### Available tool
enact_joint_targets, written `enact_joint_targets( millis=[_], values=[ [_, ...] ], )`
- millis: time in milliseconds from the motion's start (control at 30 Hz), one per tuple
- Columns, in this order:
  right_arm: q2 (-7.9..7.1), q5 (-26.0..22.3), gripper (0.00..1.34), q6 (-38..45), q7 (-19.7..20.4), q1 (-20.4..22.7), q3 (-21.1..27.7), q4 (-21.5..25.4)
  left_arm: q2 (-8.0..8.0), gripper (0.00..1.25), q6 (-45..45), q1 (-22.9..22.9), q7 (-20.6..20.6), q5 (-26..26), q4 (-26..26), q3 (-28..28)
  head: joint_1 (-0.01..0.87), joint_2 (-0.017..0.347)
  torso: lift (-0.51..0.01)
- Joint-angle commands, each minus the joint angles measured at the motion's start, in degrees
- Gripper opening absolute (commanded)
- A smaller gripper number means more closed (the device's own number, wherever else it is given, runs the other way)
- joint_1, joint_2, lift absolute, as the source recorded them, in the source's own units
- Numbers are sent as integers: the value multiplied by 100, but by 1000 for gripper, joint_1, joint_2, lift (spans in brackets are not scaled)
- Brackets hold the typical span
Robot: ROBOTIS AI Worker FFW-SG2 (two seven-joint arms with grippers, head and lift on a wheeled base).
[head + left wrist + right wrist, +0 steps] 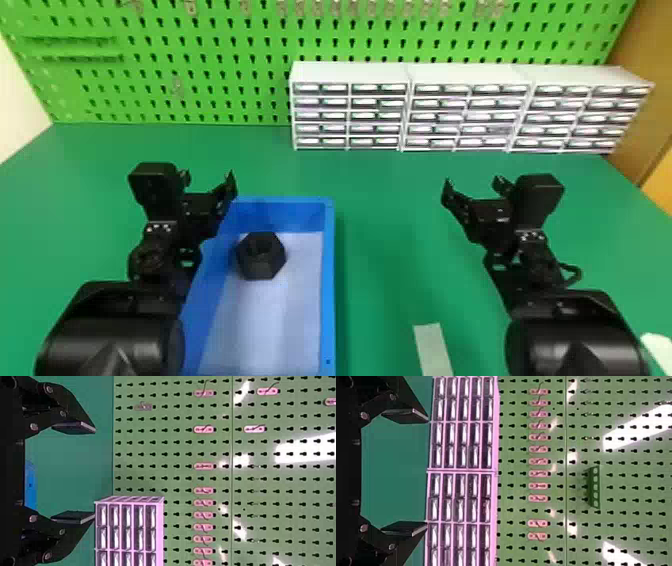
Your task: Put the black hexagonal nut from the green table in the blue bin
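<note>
Black hexagonal nut in blue bin

Nut lies on the bin's pale floor, towards the far end. Bin sits on the green worktop. Left pincer by the bin's far left corner: jaws wide, nothing between. Right pincer over the worktop, right of the bin: likewise wide, empty. White drawer units stand behind.

I get bright light across the head view, with a soft, darker shade on the table just beside the bin and a pale sheen down the bin's floor. The drawers catch small white highlights. In both wrist views, I see broad white glare and smaller bright patches on the pegboard.
</note>
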State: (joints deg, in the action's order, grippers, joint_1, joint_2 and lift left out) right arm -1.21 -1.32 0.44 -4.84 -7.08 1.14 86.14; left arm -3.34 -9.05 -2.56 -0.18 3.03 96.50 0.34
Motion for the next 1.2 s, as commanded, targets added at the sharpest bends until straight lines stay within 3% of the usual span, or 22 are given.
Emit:
enact_joint_targets(
  millis=[0, 1167],
  values=[
    [-2, 0, 1003, 17, 1, -4, 0, 17, 0, 762, 0, -8, 0, -4, 0, 1, 686, 51, -96],
    [-11, 0, 1003, 132, -8, -31, 18, 52, 0, 762, 0, -8, 0, 13, 0, -8, 686, 51, -96]
  ],
)
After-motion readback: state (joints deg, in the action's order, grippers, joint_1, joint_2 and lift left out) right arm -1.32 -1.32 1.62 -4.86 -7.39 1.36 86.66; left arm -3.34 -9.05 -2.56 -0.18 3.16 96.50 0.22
